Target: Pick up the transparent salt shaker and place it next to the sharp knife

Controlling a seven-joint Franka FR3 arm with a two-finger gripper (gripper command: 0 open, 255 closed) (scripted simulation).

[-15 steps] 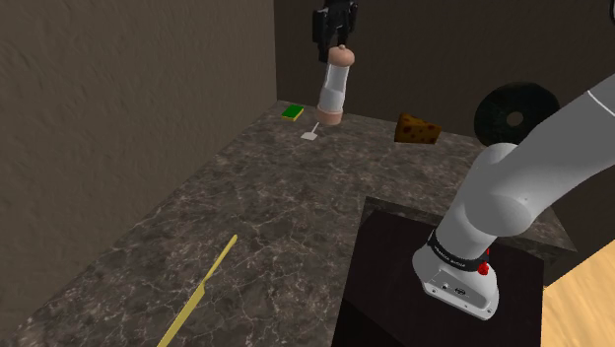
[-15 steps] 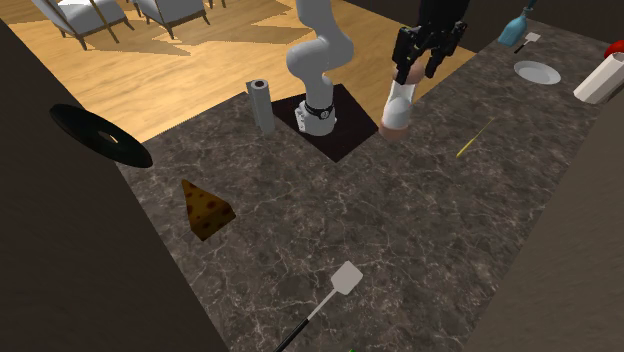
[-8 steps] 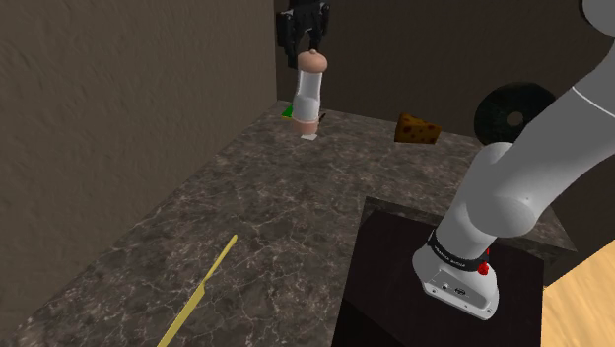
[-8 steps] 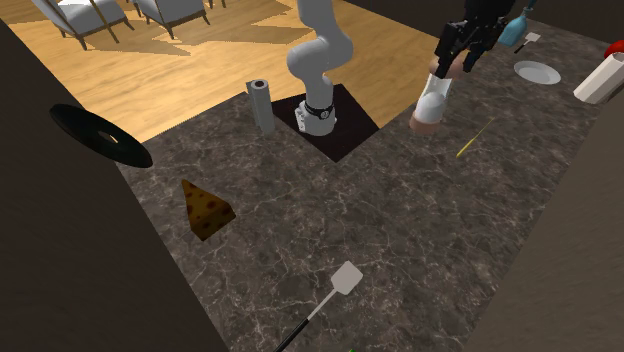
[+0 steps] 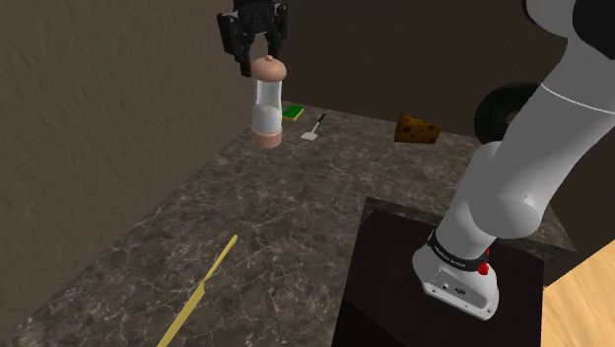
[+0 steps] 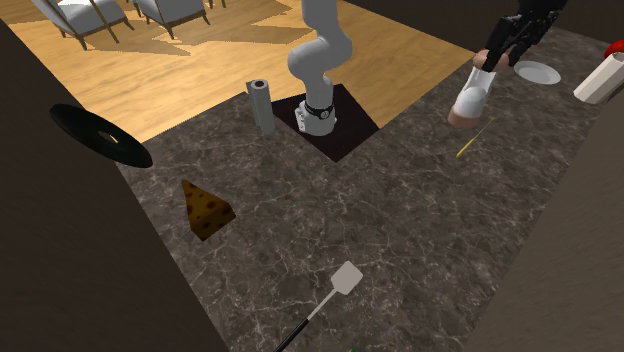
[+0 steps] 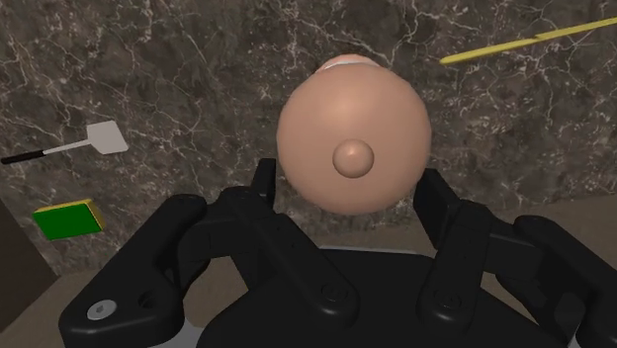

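Observation:
My gripper (image 5: 264, 65) is shut on the rounded pinkish cap of the salt shaker (image 5: 266, 106), which has a clear body and a pinkish base. The shaker hangs upright, high above the dark marble counter (image 5: 296, 217), close to the wall. In the second exterior view the gripper (image 6: 492, 58) holds the shaker (image 6: 468, 98) just above the knife (image 6: 473, 140). The knife (image 5: 202, 288) is a long thin yellow blade lying flat near the counter's front. In the wrist view the fingers (image 7: 263, 190) clasp the cap (image 7: 353, 148), with the knife (image 7: 524, 42) beyond it.
A cheese wedge (image 5: 417, 129), a white spatula (image 5: 314, 128) and a green sponge (image 5: 294, 112) lie at the counter's far end. A black disc (image 5: 508, 104) leans there. A paper roll (image 6: 262, 105), a white plate (image 6: 537, 72) and my stand (image 5: 434, 286) also sit on the counter.
The gripper has carried the shaker to the shoulder view's left, away from the sponge and spatula and toward the knife. The shaker has stayed clasped and upright.

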